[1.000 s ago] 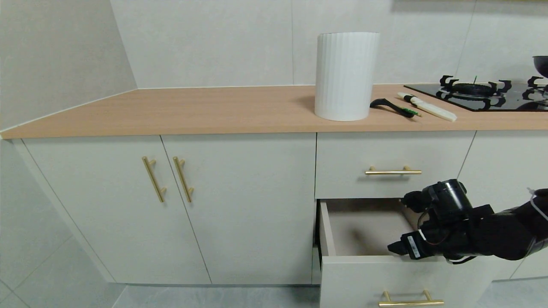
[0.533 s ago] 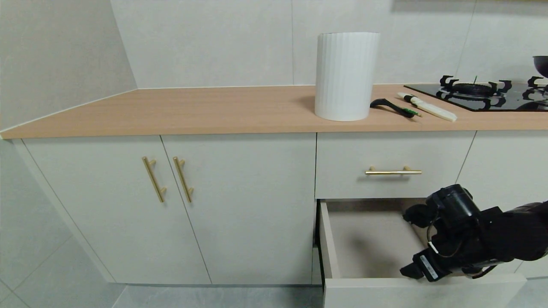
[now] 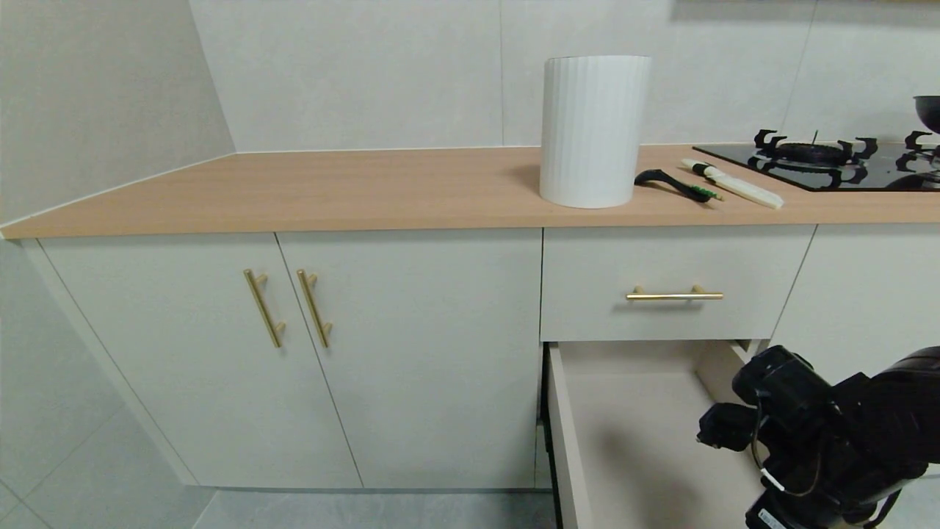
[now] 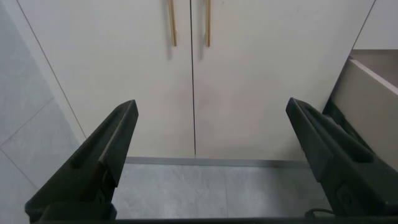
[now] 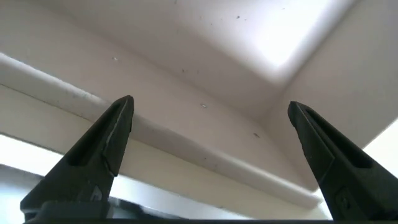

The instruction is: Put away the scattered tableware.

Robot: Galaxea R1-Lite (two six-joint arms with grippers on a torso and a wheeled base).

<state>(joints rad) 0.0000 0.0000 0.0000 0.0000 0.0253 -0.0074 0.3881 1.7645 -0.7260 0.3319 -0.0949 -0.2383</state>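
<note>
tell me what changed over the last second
The lower drawer slid farther out toward the robot, its front now past the head view's bottom edge. The right arm drew back with it. The right pincer is open. The canister, the utensils on the counter and the upper drawer stayed put.

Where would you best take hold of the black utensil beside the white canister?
Probably mid-handle, from straight above, jaws across its width: the black utensil lies flat on the countertop, its head close by the white canister, leaving little room there.
</note>
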